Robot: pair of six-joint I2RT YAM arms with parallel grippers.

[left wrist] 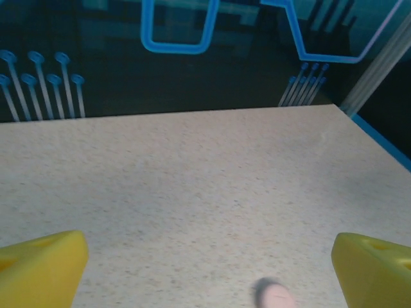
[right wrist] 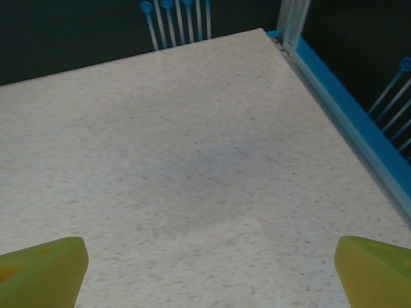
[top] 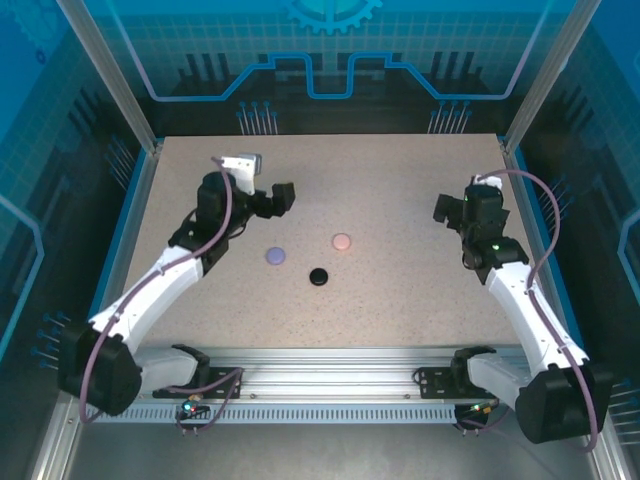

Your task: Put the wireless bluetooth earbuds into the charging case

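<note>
Three round cases [top: 319, 276] mid speckled table [top: 420, 300] | blue walls [top: 330, 60] | left claw [left wrist: 210, 256], right claw [right wrist: 212, 256] wide

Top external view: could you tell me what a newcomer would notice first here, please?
Three small round cases cluster mid-table: a lavender case, a pink case and a black case nearest the arms. The left gripper and right gripper stand to either side of them, both spread wide open over the speckled table.

We see a speckled beige table [top: 400, 290], a slotted metal rail [top: 330, 385] along its near edge, and blue patterned walls [top: 330, 60] on the far side.
</note>
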